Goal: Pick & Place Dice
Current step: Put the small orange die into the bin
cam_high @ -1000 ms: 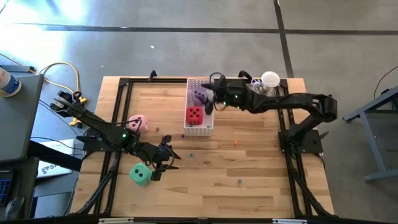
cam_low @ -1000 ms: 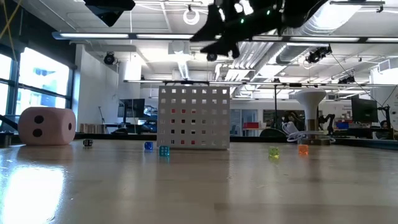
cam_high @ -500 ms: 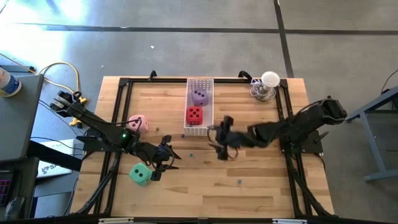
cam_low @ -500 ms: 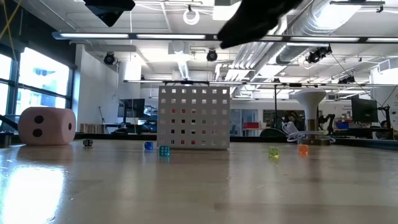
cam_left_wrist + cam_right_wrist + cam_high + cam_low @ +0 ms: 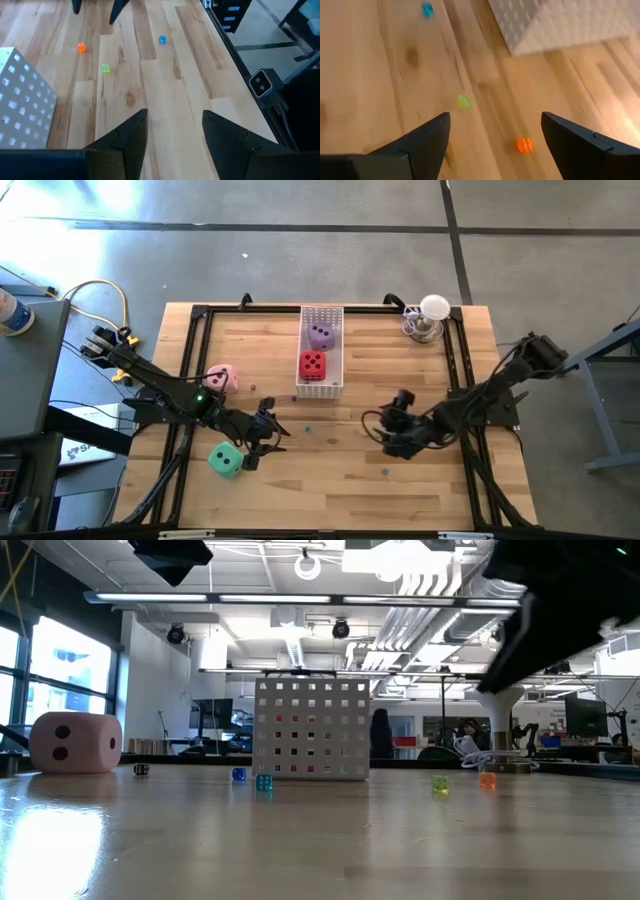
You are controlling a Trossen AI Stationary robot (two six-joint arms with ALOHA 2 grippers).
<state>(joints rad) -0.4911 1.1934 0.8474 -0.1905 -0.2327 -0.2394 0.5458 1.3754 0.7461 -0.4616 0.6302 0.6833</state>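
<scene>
In the high view the white perforated tray [image 5: 334,352] holds the purple die [image 5: 321,335] and the red die [image 5: 313,366]. The pink die [image 5: 220,378] rests on the table near the left edge and also shows in the low view [image 5: 75,742]. The green die [image 5: 226,460] rests on the table near the front left. My left gripper [image 5: 280,430] hovers open just right of the green die, touching nothing. My right gripper [image 5: 383,432] is open and empty, right of centre and nearer than the tray.
Tiny dice lie scattered on the wood: an orange one [image 5: 524,145], a green one [image 5: 463,102] and a blue one [image 5: 426,9]. A white mushroom-shaped object [image 5: 432,313] stands at the far right corner. Black frame rails [image 5: 190,370] run along the table's edges.
My right gripper has drawn back from over the tray, moving toward the table's near edge and to the right. The purple die stays in the tray beside the red one.
</scene>
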